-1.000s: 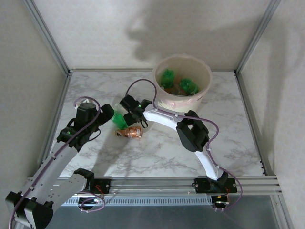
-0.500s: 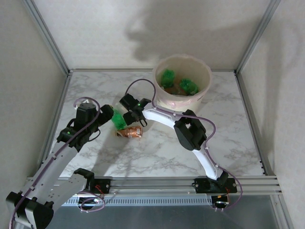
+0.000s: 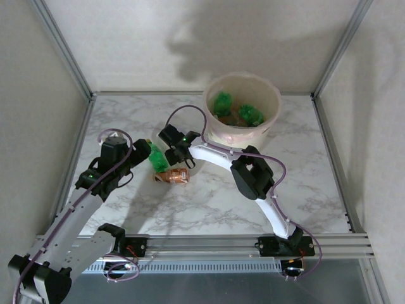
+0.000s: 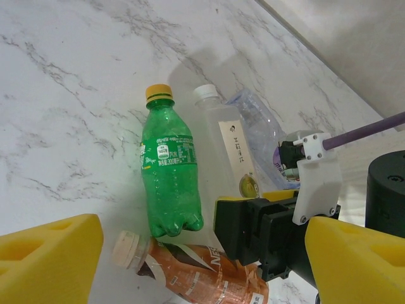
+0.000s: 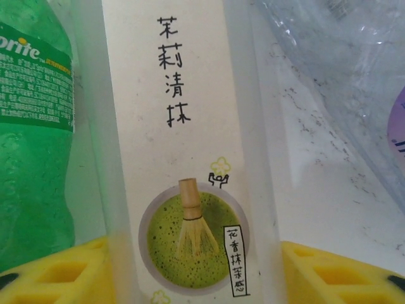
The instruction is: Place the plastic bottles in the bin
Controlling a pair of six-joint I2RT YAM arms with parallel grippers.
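Grasp step in hand: right gripper (image 5: 196, 271) is sitting over the white-capped matcha bottle (image 4: 223, 155), its yellow pads (image 5: 57, 273) apart, one on each side of the body, not yet clamped. That bottle is lying on the marble table (image 3: 209, 202) between the green bottle (image 4: 166, 171) and a crumpled clear bottle (image 4: 259, 130), with a copper-orange bottle (image 4: 202, 275) across their bases. Left gripper (image 3: 142, 152) is hovering just beside the cluster, fingers spread, holding nothing. Bin (image 3: 253, 134) is standing well apart at the back right, green bottles (image 3: 223, 102) already lying inside. Judgement: next move is calling for a squeeze on the matcha bottle alone, then a lift above the rim; the neighbours are touching, so they are risking a snag.
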